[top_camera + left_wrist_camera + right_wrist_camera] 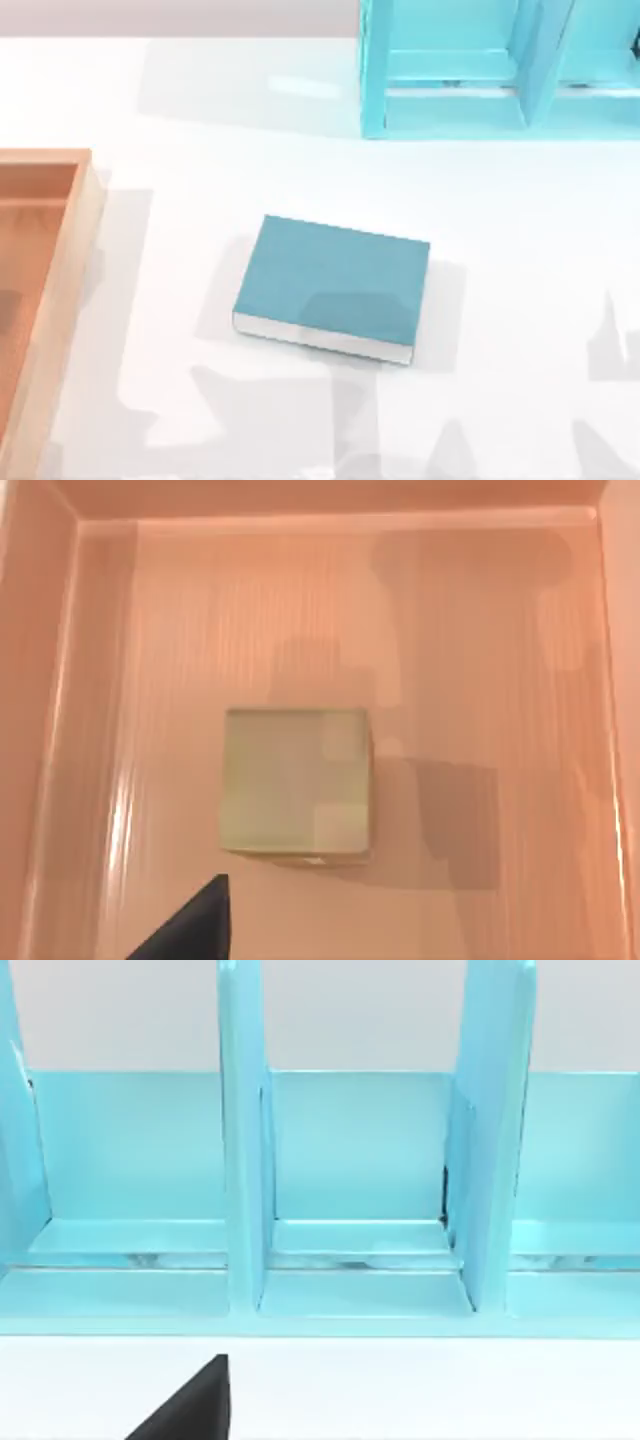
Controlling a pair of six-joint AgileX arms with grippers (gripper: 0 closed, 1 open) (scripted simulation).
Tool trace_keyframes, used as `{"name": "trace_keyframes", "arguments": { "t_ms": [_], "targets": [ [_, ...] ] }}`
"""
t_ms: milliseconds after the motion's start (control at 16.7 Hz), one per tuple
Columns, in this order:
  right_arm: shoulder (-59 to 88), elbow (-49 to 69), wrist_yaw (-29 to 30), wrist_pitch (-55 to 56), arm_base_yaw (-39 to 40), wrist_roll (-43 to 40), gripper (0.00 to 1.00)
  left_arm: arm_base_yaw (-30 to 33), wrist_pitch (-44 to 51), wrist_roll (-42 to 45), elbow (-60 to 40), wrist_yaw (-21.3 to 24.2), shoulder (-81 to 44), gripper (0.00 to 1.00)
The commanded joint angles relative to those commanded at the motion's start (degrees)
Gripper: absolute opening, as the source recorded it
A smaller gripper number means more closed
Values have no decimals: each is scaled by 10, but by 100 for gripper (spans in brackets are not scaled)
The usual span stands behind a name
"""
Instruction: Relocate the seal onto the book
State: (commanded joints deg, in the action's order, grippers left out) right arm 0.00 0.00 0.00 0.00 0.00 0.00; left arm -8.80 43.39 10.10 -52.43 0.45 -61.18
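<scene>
Seal [295, 782]: seen from above as a pale square block, resting on the floor of the orange tray [60, 250] at the surface's left.
Left hand: spread cannot be told; one dark fingertip [190, 925] is seen beside the seal.
Book [335, 285]: laid flat mid-surface.

No legible text, labels, brand marks, numbers or signs anywhere. Book [330, 283]: teal cover plain, no title; white page edges unmarked. Turquoise shelf unit [350, 1170]: panels and dividers bare, no lettering. Wooden tray [300, 610]: inner walls and floor unprinted. Pale square block [295, 782] inside tray: top face blank, no characters readable. White table [520, 220]: no markings.
</scene>
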Motion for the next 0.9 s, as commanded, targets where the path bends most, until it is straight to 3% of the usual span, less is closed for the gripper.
{"name": "trace_keyframes", "arguments": {
  "t_ms": [480,900],
  "targets": [
    [0,0,0,0,0,0,100,-54,246,55,-313,0,-380,100],
    [0,0,0,0,0,0,100,-66,295,66,-373,-1,-452,100]
  ]
}}
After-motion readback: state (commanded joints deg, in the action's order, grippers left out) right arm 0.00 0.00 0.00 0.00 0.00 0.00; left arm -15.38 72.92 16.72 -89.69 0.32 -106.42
